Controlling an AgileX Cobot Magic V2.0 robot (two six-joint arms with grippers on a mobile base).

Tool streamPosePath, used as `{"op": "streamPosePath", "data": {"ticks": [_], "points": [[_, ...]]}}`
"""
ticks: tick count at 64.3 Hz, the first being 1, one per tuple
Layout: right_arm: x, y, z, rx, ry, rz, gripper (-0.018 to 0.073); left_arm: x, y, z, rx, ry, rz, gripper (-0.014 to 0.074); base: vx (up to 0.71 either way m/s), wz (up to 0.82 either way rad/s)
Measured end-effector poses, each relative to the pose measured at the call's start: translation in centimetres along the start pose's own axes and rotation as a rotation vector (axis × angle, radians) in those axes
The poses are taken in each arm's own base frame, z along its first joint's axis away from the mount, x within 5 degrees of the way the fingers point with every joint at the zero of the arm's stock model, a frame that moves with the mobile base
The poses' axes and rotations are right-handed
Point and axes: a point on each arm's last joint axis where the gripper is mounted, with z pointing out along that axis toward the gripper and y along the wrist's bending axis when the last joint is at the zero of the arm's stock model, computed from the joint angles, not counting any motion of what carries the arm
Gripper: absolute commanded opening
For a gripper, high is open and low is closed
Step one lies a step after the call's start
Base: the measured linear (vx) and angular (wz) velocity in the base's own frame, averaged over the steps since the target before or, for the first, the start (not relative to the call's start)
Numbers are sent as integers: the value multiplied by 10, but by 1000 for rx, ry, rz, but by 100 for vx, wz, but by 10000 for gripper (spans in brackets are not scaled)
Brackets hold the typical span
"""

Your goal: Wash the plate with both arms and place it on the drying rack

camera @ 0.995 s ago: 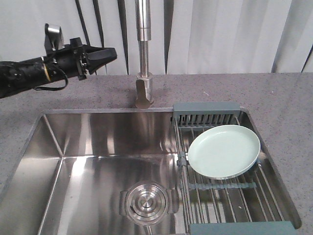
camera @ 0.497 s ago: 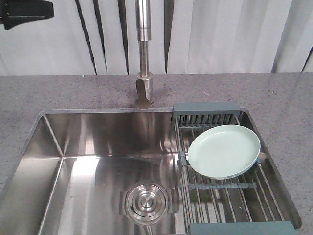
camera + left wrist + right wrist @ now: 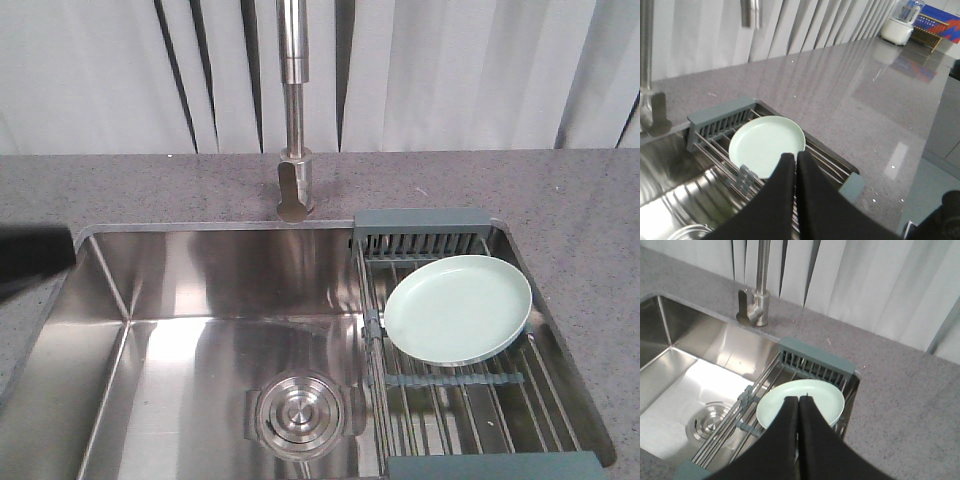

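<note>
The pale mint-green plate [image 3: 458,308] lies tilted on the drying rack [image 3: 450,400] over the right end of the sink. It also shows in the left wrist view [image 3: 762,142] and the right wrist view [image 3: 827,399]. My left gripper [image 3: 795,156] is shut and empty, up in the air and apart from the plate. My right gripper [image 3: 798,398] is also shut and empty, high above the plate. In the front view only a dark blurred piece of the left arm [image 3: 30,258] shows at the left edge. The right arm is out of that view.
A tall steel faucet [image 3: 293,110] stands behind the steel sink [image 3: 200,290]. A round drain strainer [image 3: 298,415] sits in the basin floor. Grey speckled counter surrounds the sink. A white appliance [image 3: 897,27] stands far along the counter.
The left arm swung from the upper left, up out of the front view, and now shows as a dark blur at the left edge. The plate has not moved.
</note>
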Motion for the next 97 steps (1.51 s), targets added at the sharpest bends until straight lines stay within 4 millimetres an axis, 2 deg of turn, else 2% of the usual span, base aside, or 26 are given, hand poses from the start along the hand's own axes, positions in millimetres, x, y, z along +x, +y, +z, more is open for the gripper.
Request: {"op": "streamPosePath", "data": {"ticks": [7,14,19,25,86,90,97], "points": [[32,2,27,-12,75,25,-6,45,-13,-6,-20,-3,-23,-6,0,0],[61,6,45,-33,163,46,-6,81,-15,-8,-59,-15,-44,-6,0,0],[75,8,52,-47,212,56,-6,98,-16,-9,-83,-26,-50,-6,0,0],[84,10,56,-61,255,63,-6,109,-17,-10,-93,-33,-48,-6,0,0],[88,12,57,-73,285,68,-6,110,-19,-10,-86,-38,-46,-6,0,0],[88,12,57,-73,285,68,-6,107,-20,-10,-64,-77,-64,-6,0,0],[88,12,57,-73,285,68,-6,92,-28,-13,30,-244,-142,-6,0,0]]}}
